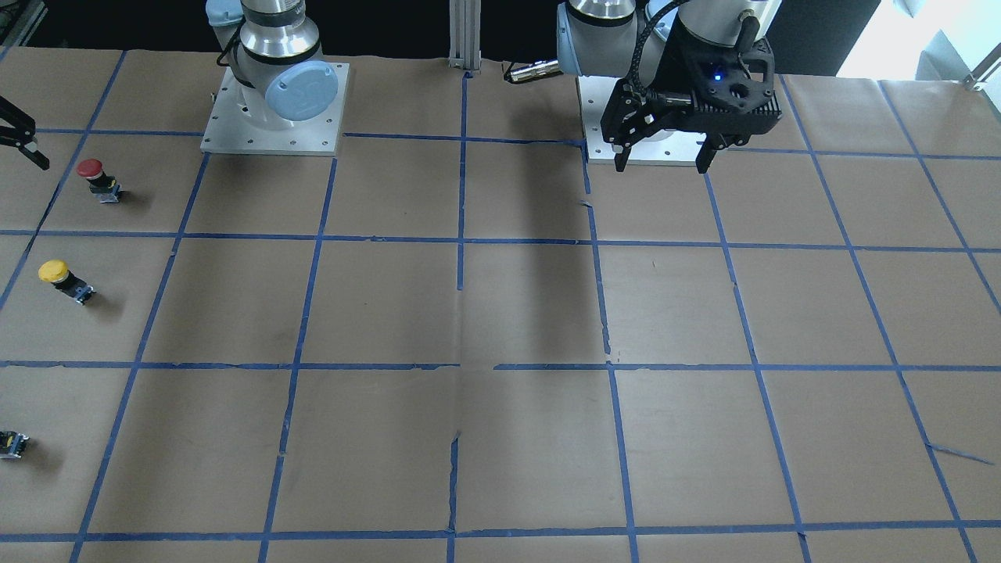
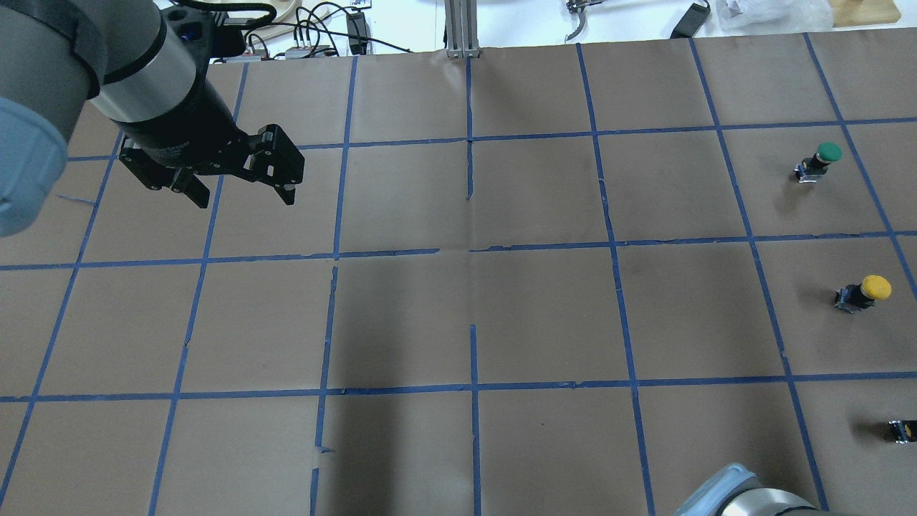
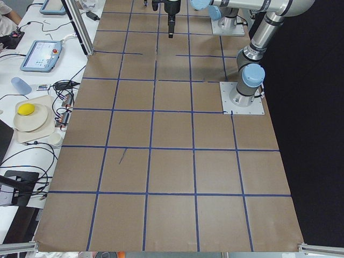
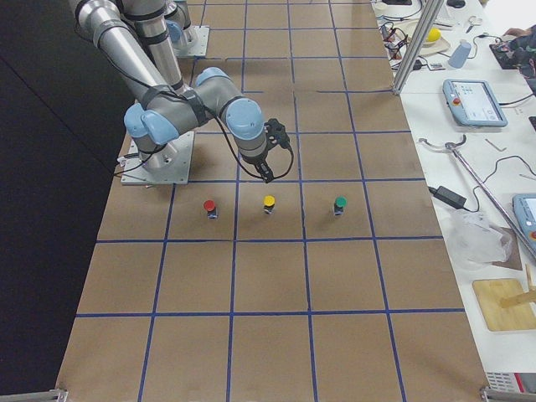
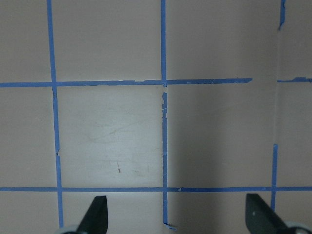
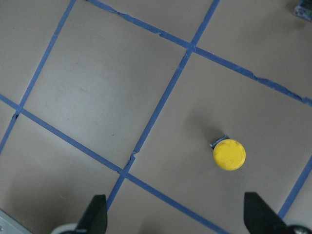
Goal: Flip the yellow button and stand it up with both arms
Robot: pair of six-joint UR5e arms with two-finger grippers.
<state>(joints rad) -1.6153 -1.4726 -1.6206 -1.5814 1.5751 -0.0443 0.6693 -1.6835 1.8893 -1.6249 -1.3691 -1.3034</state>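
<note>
The yellow button (image 1: 59,277) stands cap up on the brown paper at the robot's far right; it also shows in the overhead view (image 2: 867,290), the right side view (image 4: 269,203) and the right wrist view (image 6: 229,154). My right gripper (image 6: 176,217) is open and empty. It hangs above the table just on the robot's side of the button (image 4: 266,174), not touching it. My left gripper (image 2: 243,199) is open and empty, raised over the left half of the table near its base (image 1: 665,164). Its wrist view (image 5: 178,217) shows only bare paper.
A red-capped button (image 1: 94,176) and a green-capped button (image 2: 824,158) stand on either side of the yellow one. The red-capped one is partly cut off at the right edge of the overhead view. The arms' base plates (image 1: 274,117) and a metal post (image 1: 465,35) stand nearby.
</note>
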